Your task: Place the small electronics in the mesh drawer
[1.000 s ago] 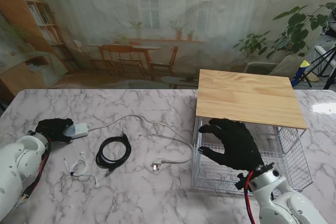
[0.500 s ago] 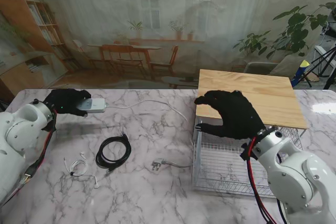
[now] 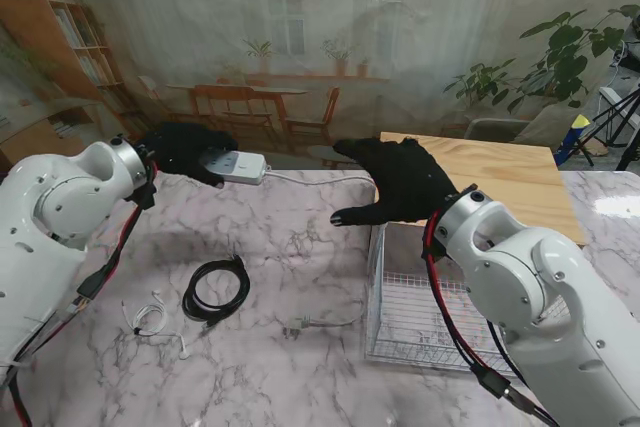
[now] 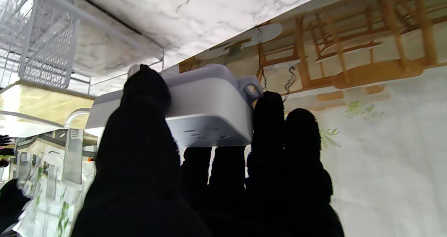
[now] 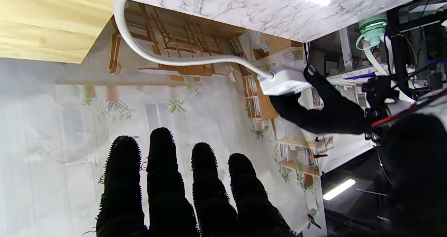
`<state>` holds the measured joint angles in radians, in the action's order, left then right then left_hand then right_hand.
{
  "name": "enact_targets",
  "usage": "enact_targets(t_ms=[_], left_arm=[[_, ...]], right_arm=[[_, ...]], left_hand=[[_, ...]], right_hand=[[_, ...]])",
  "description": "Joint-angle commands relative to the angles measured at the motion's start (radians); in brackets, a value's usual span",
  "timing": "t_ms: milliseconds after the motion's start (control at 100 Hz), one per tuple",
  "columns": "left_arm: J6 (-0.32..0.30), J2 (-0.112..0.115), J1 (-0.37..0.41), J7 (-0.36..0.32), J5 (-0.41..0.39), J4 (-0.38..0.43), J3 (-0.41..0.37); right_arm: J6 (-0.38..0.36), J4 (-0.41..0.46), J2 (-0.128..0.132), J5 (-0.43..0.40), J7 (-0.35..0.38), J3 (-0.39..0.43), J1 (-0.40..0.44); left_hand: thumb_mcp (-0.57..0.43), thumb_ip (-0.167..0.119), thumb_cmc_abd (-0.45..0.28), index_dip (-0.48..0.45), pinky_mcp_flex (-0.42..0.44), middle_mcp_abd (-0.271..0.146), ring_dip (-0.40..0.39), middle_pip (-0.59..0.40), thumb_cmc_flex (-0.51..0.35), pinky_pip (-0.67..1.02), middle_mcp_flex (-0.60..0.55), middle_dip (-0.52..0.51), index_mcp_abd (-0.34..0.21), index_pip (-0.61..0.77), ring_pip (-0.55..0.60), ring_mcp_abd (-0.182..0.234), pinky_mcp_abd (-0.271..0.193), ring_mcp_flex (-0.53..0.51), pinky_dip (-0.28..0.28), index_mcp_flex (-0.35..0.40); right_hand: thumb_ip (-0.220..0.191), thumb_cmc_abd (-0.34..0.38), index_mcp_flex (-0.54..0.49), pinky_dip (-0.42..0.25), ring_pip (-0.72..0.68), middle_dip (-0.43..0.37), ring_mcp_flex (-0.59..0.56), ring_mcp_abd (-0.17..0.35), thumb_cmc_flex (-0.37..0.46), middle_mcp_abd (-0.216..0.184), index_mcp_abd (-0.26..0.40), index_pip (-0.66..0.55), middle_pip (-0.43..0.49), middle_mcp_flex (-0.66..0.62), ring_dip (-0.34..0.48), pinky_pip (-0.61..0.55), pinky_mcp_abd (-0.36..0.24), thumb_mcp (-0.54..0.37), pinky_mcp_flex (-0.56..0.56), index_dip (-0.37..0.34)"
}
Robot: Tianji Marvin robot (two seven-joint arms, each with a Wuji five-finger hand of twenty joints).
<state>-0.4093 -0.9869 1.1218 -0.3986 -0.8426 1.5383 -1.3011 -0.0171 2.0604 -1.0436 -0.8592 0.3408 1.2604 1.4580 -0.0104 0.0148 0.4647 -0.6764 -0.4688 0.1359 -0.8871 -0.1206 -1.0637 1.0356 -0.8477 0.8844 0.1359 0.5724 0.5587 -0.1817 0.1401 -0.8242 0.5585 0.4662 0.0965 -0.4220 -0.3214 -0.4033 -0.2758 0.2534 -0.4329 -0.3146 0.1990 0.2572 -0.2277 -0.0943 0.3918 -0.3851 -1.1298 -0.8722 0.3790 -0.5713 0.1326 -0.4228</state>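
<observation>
Left wrist view: my left hand (image 4: 195, 167) clamps the white power strip (image 4: 195, 107), thumb over its upper face. Stand view adds that it hangs off the table, left of the mesh drawer (image 3: 420, 317); my right hand (image 3: 395, 182) is spread, empty.

A white marble table (image 3: 300, 237) carries everything. At one o'clock a pale wooden board (image 3: 500, 182) lies flat. Leafy green plants (image 3: 560, 57) stand at two o'clock beyond the table.
</observation>
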Motion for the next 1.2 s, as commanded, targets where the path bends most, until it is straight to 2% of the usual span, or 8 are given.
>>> enact_targets(t_ms=[0, 280, 440, 520, 620, 950, 980, 1190], left_arm=[[-0.005, -0.018, -0.028, -0.022, 0.011, 0.036, 0.014], [0.037, -0.024, -0.08, -0.061, 0.071, 0.099, 0.09], [0.056, -0.028, -0.096, -0.066, 0.09, 0.112, 0.126], [0.069, -0.029, -0.102, -0.07, 0.104, 0.118, 0.138], [0.087, -0.031, -0.107, -0.075, 0.123, 0.132, 0.147], [0.141, -0.036, -0.138, -0.093, 0.144, 0.161, 0.186], [0.14, -0.036, -0.138, -0.092, 0.145, 0.163, 0.19], [0.158, -0.04, -0.145, -0.088, 0.148, 0.167, 0.211]], right_arm=[[0.009, -0.015, -0.002, -0.004, 0.005, -0.013, -0.022], [0.103, -0.041, -0.005, 0.002, 0.037, -0.104, -0.122], [0.151, -0.051, -0.008, 0.001, 0.043, -0.142, -0.164], [0.17, -0.057, -0.01, -0.002, 0.04, -0.159, -0.183], [0.196, -0.061, -0.011, -0.004, 0.048, -0.179, -0.207], [0.292, -0.077, -0.006, -0.032, 0.125, -0.256, -0.286], [0.303, -0.079, -0.007, -0.039, 0.127, -0.262, -0.291], [0.39, -0.095, -0.007, -0.083, 0.169, -0.313, -0.346]], left_hand=[[-0.154, -0.076, -0.11, -0.078, -0.026, -0.067, -0.001, -0.106, -0.225, 0.036, -0.111, 0.051, -0.177, 0.192, 0.042, -0.002, -0.051, -0.027, 0.026, 0.099], [-0.154, -0.08, -0.108, -0.076, -0.036, -0.053, 0.002, -0.104, -0.223, 0.046, -0.114, 0.052, -0.177, 0.191, 0.051, -0.007, -0.052, -0.037, 0.029, 0.104], [-0.156, -0.083, -0.107, -0.075, -0.057, -0.072, -0.003, -0.107, -0.221, 0.069, -0.122, 0.056, -0.177, 0.192, 0.071, -0.021, -0.058, -0.052, 0.037, 0.112], [-0.158, -0.085, -0.105, -0.074, -0.064, -0.066, -0.002, -0.107, -0.22, 0.079, -0.124, 0.058, -0.176, 0.192, 0.083, 0.017, -0.059, -0.071, 0.041, 0.116], [-0.16, -0.086, -0.106, -0.072, -0.068, -0.064, 0.0, -0.107, -0.22, 0.084, -0.125, 0.059, -0.172, 0.19, 0.083, 0.016, -0.06, -0.078, 0.044, 0.119], [-0.167, -0.089, -0.103, -0.073, -0.082, -0.054, -0.012, -0.11, -0.219, 0.101, -0.131, 0.065, -0.168, 0.192, 0.095, 0.026, -0.062, -0.103, 0.054, 0.129], [-0.17, -0.092, -0.102, -0.073, -0.083, -0.052, -0.015, -0.11, -0.217, 0.103, -0.131, 0.066, -0.168, 0.193, 0.094, -0.011, -0.061, -0.095, 0.056, 0.129], [-0.185, -0.1, -0.093, -0.075, -0.092, -0.043, -0.031, -0.116, -0.209, 0.11, -0.135, 0.075, -0.162, 0.2, 0.112, 0.005, -0.063, -0.108, 0.065, 0.128]], right_hand=[[0.029, -0.036, 0.038, 0.007, 0.086, -0.013, 0.029, -0.024, -0.059, 0.019, -0.043, 0.037, -0.022, 0.039, 0.028, 0.02, 0.031, -0.012, -0.023, 0.023], [0.035, -0.052, 0.038, 0.0, 0.084, -0.012, 0.026, -0.026, -0.076, 0.024, -0.053, 0.068, -0.023, 0.041, 0.045, 0.031, 0.028, -0.023, -0.027, 0.027], [0.037, -0.06, 0.04, -0.004, 0.08, -0.01, 0.029, -0.026, -0.077, 0.024, -0.054, 0.08, -0.021, 0.045, 0.046, 0.035, 0.027, -0.032, -0.028, 0.026], [0.037, -0.064, 0.035, -0.006, 0.078, -0.009, 0.026, -0.028, -0.074, 0.027, -0.055, 0.081, -0.02, 0.044, 0.045, 0.036, 0.028, -0.034, -0.028, 0.025], [0.038, -0.071, 0.028, -0.008, 0.078, -0.008, 0.027, -0.029, -0.068, 0.029, -0.059, 0.084, -0.02, 0.044, 0.046, 0.039, 0.027, -0.038, -0.03, 0.023], [0.041, -0.097, 0.004, -0.009, 0.08, -0.017, 0.025, -0.041, -0.07, 0.055, -0.097, 0.076, -0.039, 0.06, 0.054, 0.056, 0.035, -0.046, -0.041, 0.006], [0.041, -0.098, 0.011, -0.009, 0.081, -0.018, 0.026, -0.042, -0.074, 0.055, -0.099, 0.079, -0.04, 0.063, 0.055, 0.057, 0.035, -0.048, -0.042, 0.006], [0.058, -0.143, 0.06, -0.005, 0.085, -0.029, 0.029, -0.057, -0.105, 0.077, -0.11, 0.118, -0.05, 0.094, 0.071, 0.09, 0.051, -0.097, -0.068, 0.039]])
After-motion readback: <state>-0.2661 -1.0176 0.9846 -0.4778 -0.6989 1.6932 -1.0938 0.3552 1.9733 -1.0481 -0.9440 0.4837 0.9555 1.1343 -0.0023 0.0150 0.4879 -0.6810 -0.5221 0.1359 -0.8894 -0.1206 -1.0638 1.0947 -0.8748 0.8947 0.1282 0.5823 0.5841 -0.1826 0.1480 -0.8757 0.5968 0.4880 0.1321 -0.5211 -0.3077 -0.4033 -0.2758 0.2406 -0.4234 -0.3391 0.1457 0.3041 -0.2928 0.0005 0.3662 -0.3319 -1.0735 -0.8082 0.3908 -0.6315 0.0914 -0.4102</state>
